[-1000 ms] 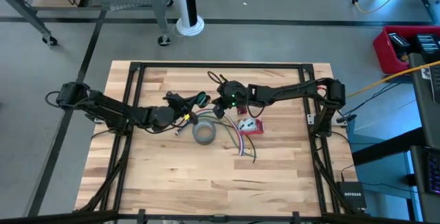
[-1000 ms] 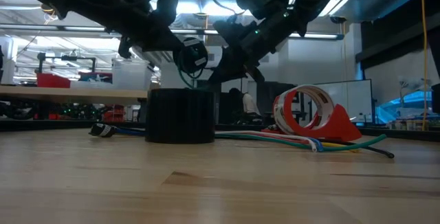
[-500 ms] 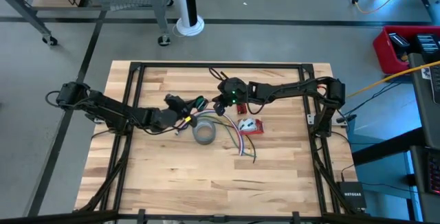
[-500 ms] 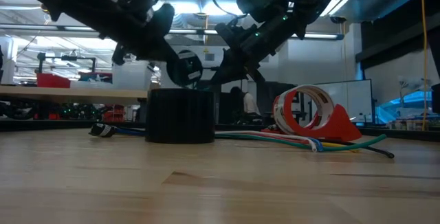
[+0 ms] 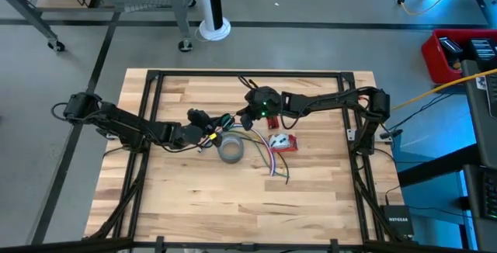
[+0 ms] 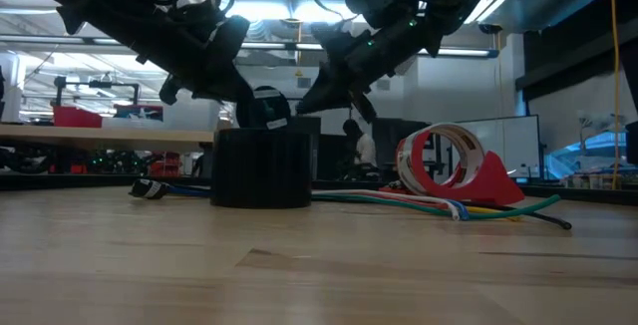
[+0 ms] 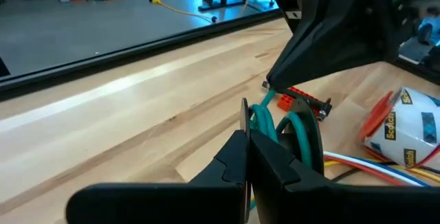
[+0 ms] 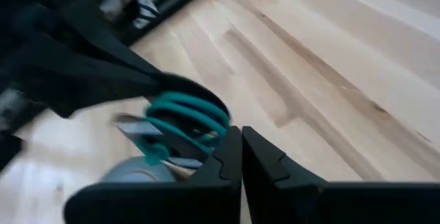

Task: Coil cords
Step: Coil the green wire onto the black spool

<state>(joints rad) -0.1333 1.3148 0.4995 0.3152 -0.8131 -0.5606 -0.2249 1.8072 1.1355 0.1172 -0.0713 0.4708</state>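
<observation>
L arm reaches in from 9 o'clock of the wooden surface (image 5: 186, 199); left gripper (image 5: 220, 121) sits just left of centre, fingers together, clamped on the coiled green cord (image 5: 226, 119). The left wrist view shows the green loops (image 7: 285, 124) pinched at the fingertips (image 7: 246, 138), held above the surface. Directly below, at 6 o'clock of the coil, the grey tape roll (image 5: 231, 150) lies flat. R arm comes in from 3 o'clock; right gripper (image 5: 245, 118) is just right of the coil, fingers together, tips against the same cord, coil (image 8: 187, 117) right at its fingertips (image 8: 237, 145). At 4 o'clock of the tape roll: loose coloured cables (image 5: 264, 156), w/ a red tape dispenser (image 5: 283, 142) just beyond them. In the low view both grippers meet above the dark roll (image 6: 264, 167).
</observation>
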